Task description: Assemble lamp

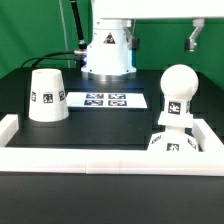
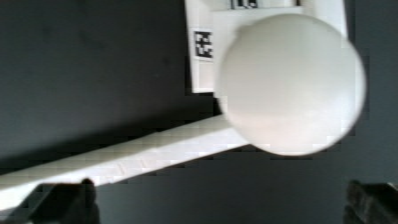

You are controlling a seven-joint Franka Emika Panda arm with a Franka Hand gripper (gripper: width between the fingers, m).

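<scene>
The bulb [image 1: 177, 92], white with a ball top and a tagged stem, stands upright on the base [image 1: 172, 144] at the exterior view's right, close to the front rail. The cone shade [image 1: 45, 96] stands apart at the left. My gripper [image 1: 197, 38] hangs high above the bulb, a little to its left, open and empty. In the wrist view I look down on the bulb's ball [image 2: 285, 85], with the tagged base [image 2: 217, 40] showing behind it. The two dark fingertips [image 2: 54, 204] stand wide apart around my gripper [image 2: 214, 206], with nothing between them.
The marker board [image 1: 105, 100] lies flat mid-table. White border rails run along the front [image 1: 100, 158] and both sides; one also shows in the wrist view [image 2: 107, 165]. The arm's white pedestal [image 1: 107, 50] stands at the back, with black cables to its left.
</scene>
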